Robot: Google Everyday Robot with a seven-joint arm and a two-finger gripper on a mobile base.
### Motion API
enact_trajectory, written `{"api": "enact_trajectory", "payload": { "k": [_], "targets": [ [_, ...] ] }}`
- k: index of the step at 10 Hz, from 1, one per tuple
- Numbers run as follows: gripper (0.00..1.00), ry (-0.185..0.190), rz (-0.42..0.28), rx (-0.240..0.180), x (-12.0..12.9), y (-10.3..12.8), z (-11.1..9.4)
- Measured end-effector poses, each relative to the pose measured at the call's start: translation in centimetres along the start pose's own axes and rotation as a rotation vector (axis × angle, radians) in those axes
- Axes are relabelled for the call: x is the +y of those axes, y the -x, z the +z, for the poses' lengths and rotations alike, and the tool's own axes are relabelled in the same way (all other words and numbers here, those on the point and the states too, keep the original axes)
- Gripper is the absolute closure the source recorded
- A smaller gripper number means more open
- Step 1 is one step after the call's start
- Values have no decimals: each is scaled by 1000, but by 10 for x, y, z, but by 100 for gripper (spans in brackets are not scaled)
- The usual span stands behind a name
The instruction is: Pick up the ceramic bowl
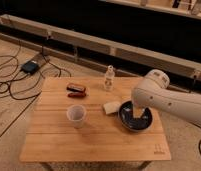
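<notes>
Low wooden table takes up most of the floor here, slatted top, pale wood; the robot's big white arm comes in from the right and bends down over the table's right side; the ceramic bowl sits right there on the right half of the top, dark and glossy with a lighter rim, flat on the wood; the gripper is well above the bowl, over its right part; honestly can't tell if it's spread or clamped on anything. White paper cup stands upright left of centre, well apart from the bowl; a pale blocky thing lies just beside the bowl's left edge; a red and black object lies behind the cup; a small clear bottle stands near the back edge; cables loop on the floor to the left.
</notes>
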Motion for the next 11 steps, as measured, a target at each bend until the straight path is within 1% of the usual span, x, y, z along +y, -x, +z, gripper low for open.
{"api": "enact_trajectory", "payload": {
  "k": [7,9,11],
  "targets": [
    [20,0,-1,-1,0,0,0],
    [20,-15,-30,-19,-2,-2,5],
    [20,-43,-83,-42,-2,-20,16]
  ]
}}
